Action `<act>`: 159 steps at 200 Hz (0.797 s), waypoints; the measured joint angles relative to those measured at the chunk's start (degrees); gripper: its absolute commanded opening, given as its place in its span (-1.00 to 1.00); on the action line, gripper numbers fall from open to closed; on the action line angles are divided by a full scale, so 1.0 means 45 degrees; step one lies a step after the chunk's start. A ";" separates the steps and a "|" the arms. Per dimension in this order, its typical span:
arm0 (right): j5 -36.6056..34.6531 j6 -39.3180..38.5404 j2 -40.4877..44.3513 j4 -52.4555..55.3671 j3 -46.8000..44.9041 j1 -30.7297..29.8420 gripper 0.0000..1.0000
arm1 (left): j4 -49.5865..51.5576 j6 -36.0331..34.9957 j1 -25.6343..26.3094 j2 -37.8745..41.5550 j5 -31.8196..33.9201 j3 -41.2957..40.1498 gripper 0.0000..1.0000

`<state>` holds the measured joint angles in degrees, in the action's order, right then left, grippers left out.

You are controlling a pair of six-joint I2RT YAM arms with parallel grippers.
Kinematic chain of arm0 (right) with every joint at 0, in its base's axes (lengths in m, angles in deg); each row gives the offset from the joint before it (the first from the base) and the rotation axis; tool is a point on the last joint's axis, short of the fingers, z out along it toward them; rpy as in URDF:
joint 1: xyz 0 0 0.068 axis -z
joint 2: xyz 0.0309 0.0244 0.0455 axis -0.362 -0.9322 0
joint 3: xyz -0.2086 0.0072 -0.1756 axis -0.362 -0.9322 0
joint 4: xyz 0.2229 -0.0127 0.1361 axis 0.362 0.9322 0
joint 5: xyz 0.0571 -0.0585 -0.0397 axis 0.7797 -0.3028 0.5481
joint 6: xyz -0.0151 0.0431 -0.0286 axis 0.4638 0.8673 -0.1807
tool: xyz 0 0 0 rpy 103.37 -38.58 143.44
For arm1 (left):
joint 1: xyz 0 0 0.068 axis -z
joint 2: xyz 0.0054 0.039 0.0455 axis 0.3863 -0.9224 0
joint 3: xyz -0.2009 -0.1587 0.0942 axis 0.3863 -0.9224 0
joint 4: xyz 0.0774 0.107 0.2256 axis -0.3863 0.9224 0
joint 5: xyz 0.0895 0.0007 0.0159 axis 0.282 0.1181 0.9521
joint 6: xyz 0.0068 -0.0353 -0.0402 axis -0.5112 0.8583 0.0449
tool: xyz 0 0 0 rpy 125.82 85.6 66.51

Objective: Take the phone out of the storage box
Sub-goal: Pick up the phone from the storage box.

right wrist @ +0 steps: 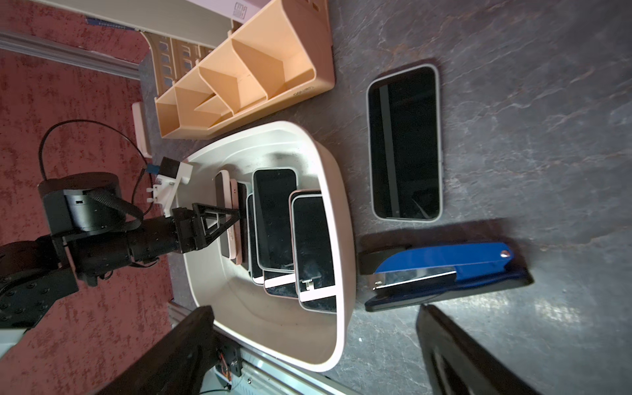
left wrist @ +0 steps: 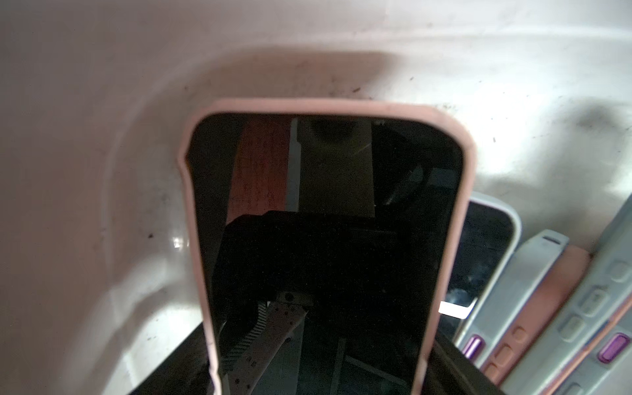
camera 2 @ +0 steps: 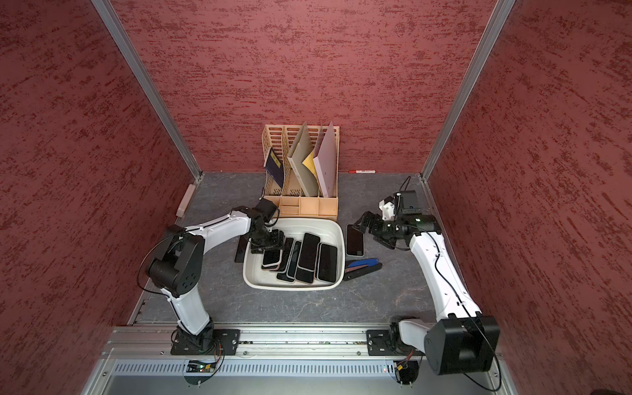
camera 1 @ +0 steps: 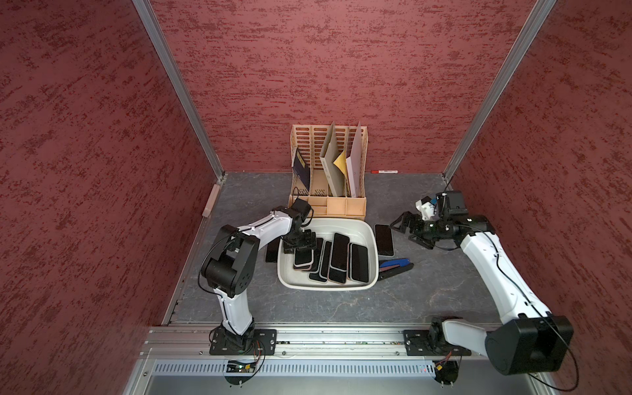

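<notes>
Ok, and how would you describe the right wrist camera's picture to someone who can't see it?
An off-white storage box holds several dark-screened phones in a row, and the left hand reaches in at a pink-cased phone. Beside the box on the grey table lie one more phone and a blue stapler; a beige file rack stands nearby.

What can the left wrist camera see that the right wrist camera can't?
Only the left wrist view shows purple side buttons on neighbouring phone cases, and reflections on the pink-cased phone. Only the right wrist view shows the phone on the table, the blue stapler, the file rack and the left claw inside the storage box. Both show that off-white box holding phones.
</notes>
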<state>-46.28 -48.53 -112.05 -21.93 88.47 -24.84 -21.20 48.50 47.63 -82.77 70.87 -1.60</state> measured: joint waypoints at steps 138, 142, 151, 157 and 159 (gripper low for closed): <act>0.1321 0.0622 -0.1554 -0.1277 0.0520 -0.4755 0.79 | -0.0257 0.2084 0.0729 0.1802 -0.1967 0.0928 0.48; 0.1341 0.0661 -0.1598 -0.1355 0.0520 -0.4867 0.79 | -0.0257 0.2108 0.0777 0.1802 -0.1972 0.1030 0.48; 0.1360 0.0729 -0.1700 -0.1525 0.0520 -0.5115 0.77 | -0.0262 0.2220 0.0894 0.1802 -0.1991 0.1248 0.48; 0.1370 0.0767 -0.1778 -0.1642 0.0520 -0.5246 0.76 | -0.0267 0.2297 0.0981 0.1802 -0.1996 0.1389 0.48; 0.1375 0.0792 -0.1797 -0.1690 0.0520 -0.5289 0.76 | -0.0262 0.2317 0.1005 0.1802 -0.2001 0.1433 0.48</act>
<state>-40.09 -44.97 -120.14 -29.54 90.81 -48.64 -22.38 58.93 52.16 -74.66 61.87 4.85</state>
